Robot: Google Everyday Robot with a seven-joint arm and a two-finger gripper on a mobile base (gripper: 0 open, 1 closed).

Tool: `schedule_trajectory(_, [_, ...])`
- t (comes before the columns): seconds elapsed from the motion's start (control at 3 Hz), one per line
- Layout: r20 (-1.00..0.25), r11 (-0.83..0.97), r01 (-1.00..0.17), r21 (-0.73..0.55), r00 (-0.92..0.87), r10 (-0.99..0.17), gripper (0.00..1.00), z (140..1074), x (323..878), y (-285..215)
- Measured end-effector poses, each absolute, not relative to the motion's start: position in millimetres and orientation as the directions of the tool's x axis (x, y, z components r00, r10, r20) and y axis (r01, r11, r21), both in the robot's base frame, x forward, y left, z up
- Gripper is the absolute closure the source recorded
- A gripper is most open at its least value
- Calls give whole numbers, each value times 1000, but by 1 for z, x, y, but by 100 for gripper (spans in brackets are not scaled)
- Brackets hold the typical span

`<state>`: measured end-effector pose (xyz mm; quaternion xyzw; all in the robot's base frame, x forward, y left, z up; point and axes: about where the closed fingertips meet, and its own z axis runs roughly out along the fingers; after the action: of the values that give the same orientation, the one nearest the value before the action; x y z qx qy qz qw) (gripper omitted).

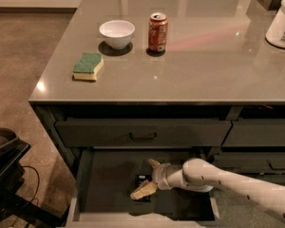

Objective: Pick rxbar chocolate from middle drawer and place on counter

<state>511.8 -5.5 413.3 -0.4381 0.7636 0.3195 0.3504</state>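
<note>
The middle drawer (104, 184) stands pulled out below the counter (190, 65). On its dark floor lies the rxbar chocolate (142, 188), a small black bar, partly hidden by a finger. My gripper (147, 177) reaches into the drawer from the right on a white arm. It is open, one tan finger (142, 191) lying over the bar's near end and the other (154, 164) behind it. The bar rests between them on the drawer floor.
On the counter stand a white bowl (117, 33), a red soda can (157, 32) and a green-and-yellow sponge (88, 66); a white tub (282, 23) sits at the far right. A shut drawer front with a black handle (142, 136) is above the open drawer. Dark equipment (4, 165) stands at left.
</note>
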Motion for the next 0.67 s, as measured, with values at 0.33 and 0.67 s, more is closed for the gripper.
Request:
schedule_trajectory(0.33, [-820, 404, -898, 174, -359, -445, 0, 410, 513, -4])
schedule_trajectory(0.67, [-835, 400, -908, 125, -315, -452, 0, 400, 521, -9])
